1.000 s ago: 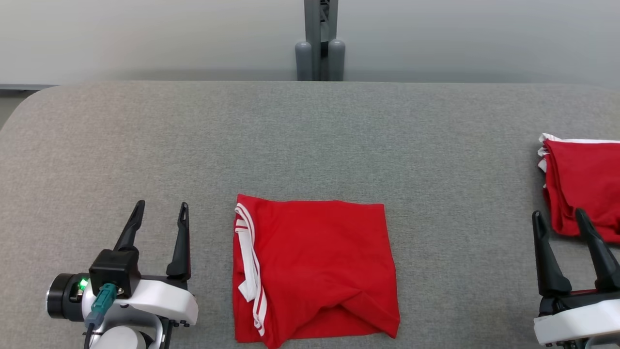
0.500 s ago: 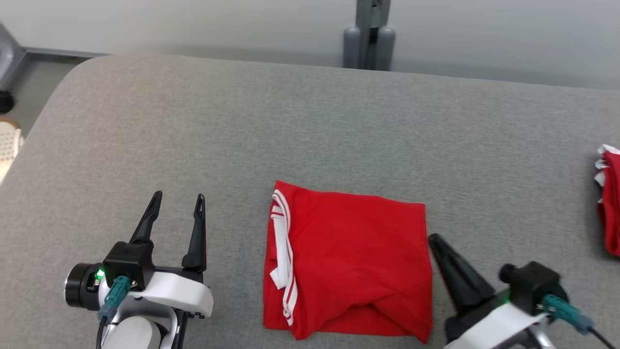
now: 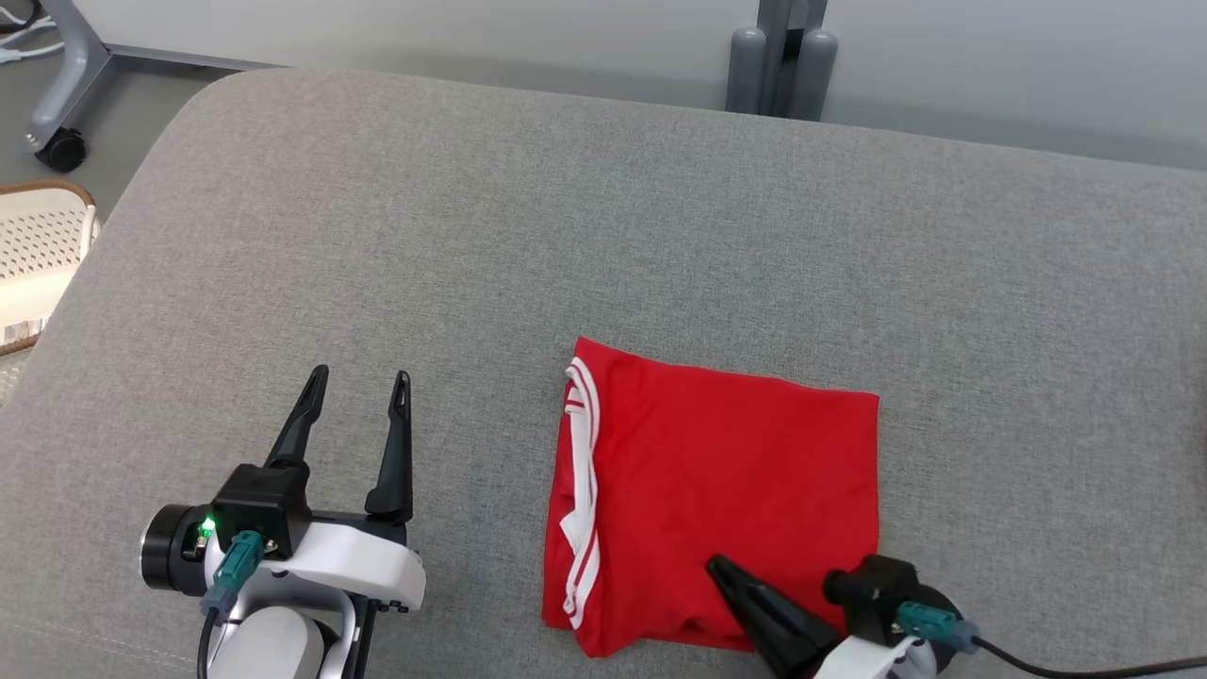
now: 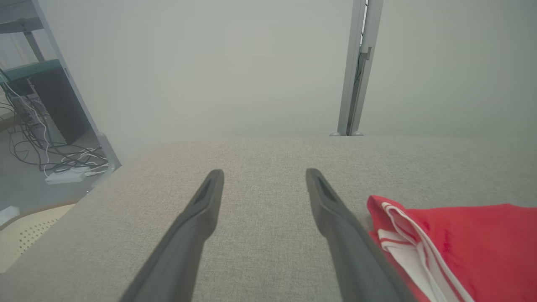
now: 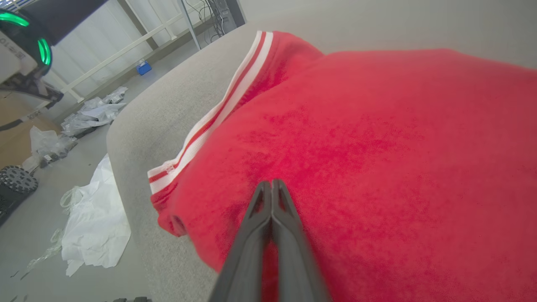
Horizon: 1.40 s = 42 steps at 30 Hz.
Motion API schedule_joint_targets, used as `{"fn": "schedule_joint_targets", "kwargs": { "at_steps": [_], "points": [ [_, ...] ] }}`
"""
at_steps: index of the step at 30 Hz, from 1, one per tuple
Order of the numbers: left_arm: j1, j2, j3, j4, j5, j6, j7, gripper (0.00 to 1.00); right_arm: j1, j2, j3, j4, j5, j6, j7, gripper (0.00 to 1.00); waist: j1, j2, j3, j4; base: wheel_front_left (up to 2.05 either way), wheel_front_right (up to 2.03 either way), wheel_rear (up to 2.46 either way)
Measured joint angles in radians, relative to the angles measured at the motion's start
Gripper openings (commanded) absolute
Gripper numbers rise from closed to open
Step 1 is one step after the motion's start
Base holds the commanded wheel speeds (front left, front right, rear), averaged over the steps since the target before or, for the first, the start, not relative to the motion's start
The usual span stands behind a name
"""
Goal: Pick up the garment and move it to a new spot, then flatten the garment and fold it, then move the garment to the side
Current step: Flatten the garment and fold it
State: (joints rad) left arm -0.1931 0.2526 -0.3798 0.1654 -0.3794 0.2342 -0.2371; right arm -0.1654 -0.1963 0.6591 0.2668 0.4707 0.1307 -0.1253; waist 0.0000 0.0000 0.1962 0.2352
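Head view: a folded red garment (image 3: 717, 490) lies flat on the grey worktop (image 3: 566, 189), close to its near edge. Its white-striped trim (image 3: 582, 490) runs along the side toward the left hand. The right hand (image 3: 714, 564) comes in from the near edge with its two dark fingers pressed together. Their tip sits over the garment's near part, on the red cloth or just above it. Whether any cloth is caught between them I cannot tell. The left hand (image 3: 362, 373) rests beside the garment, apart from it, with its fingers spread and nothing between them.

Right wrist view shows what the head view cannot. The joined fingers (image 5: 272, 197) lie close against the red cloth, with no gap between them. Past the worktop's rounded edge, crumpled white plastic sheeting (image 5: 96, 218) lies on the floor.

Left wrist view looks along the spread fingers (image 4: 201, 218) over bare grey worktop. The garment's striped corner (image 4: 402, 235) is just beside the finger nearer it. A grey post (image 4: 356, 67) stands behind the far edge, and loose cables (image 4: 33, 138) lie on the floor off the worktop's corner.
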Motion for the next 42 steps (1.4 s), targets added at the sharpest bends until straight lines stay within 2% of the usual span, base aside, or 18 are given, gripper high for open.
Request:
{"fn": "schedule_joint_targets", "kwargs": {
  "at_steps": [7, 13, 18, 21, 24, 30, 31, 32, 33, 37, 42],
  "points": [
    [-0.013, -0.005, 0.000, 0.008, -0.002, 0.000, -0.006, 1.00, -0.066, 0.002, 0.127, 0.082, 0.038, 0.000, -0.031, 0.00, 0.0000, 0.0000, 0.006, -0.009, 0.00, 0.00, 0.00],
    [-0.016, -0.009, -0.003, 0.014, -0.008, -0.006, -0.010, 1.00, -0.114, 0.016, 0.148, 0.172, 0.033, 0.000, -0.041, 0.00, 0.0001, 0.0000, 0.010, -0.021, 0.00, 0.00, 0.00],
    [-0.016, -0.001, 0.006, 0.019, -0.012, -0.005, -0.012, 1.00, -0.107, 0.016, 0.047, 0.149, 0.074, 0.000, -0.073, 0.00, 0.0000, 0.0000, 0.008, -0.043, 0.00, 0.00, 0.00],
    [-0.016, 0.009, 0.016, 0.016, -0.012, 0.001, -0.014, 1.00, -0.065, 0.004, -0.032, 0.069, 0.130, 0.000, -0.085, 0.00, 0.0000, 0.0000, 0.005, -0.064, 0.00, 0.00, 0.00],
    [-0.016, 0.019, 0.026, 0.007, -0.012, 0.007, -0.014, 1.00, -0.038, -0.023, -0.119, -0.018, 0.138, 0.000, -0.093, 0.00, 0.0001, 0.0000, 0.002, -0.090, 0.00, 0.00, 0.00],
    [-0.015, 0.039, 0.029, -0.016, -0.008, 0.022, -0.010, 1.00, 0.016, -0.024, -0.341, -0.163, 0.091, 0.000, -0.104, 0.00, 0.0000, 0.0000, -0.012, -0.140, 0.00, 0.00, 0.00],
    [-0.015, 0.042, 0.029, -0.022, -0.008, 0.022, -0.010, 1.00, 0.023, -0.023, -0.374, -0.179, 0.064, 0.000, -0.103, 0.33, 0.0000, 0.0000, -0.015, -0.147, 0.00, 0.00, 0.00],
    [-0.015, 0.045, 0.029, -0.027, -0.006, 0.023, -0.008, 1.00, 0.030, -0.019, -0.404, -0.194, 0.031, 0.000, -0.098, 0.81, 0.0000, 0.0000, -0.017, -0.154, 0.00, 0.00, 0.00],
    [-0.015, 0.047, 0.029, -0.033, -0.005, 0.024, -0.004, 1.00, 0.037, -0.011, -0.443, -0.208, 0.004, 0.000, -0.092, 1.00, 0.0000, 0.0000, -0.020, -0.160, 0.00, 0.00, 0.00],
    [-0.007, 0.057, 0.028, -0.048, -0.001, 0.033, 0.007, 1.00, 0.065, 0.037, -0.575, -0.252, -0.112, 0.000, -0.061, 1.00, 0.0000, 0.0000, -0.039, -0.178, 0.00, 0.00, 0.00],
    [0.026, 0.071, 0.026, -0.066, -0.001, 0.044, 0.017, 1.00, 0.116, 0.072, -0.687, -0.301, -0.232, 0.000, -0.002, 1.00, 0.0000, 0.0000, -0.066, -0.191, 0.00, 0.00, 0.00]
  ]
}}
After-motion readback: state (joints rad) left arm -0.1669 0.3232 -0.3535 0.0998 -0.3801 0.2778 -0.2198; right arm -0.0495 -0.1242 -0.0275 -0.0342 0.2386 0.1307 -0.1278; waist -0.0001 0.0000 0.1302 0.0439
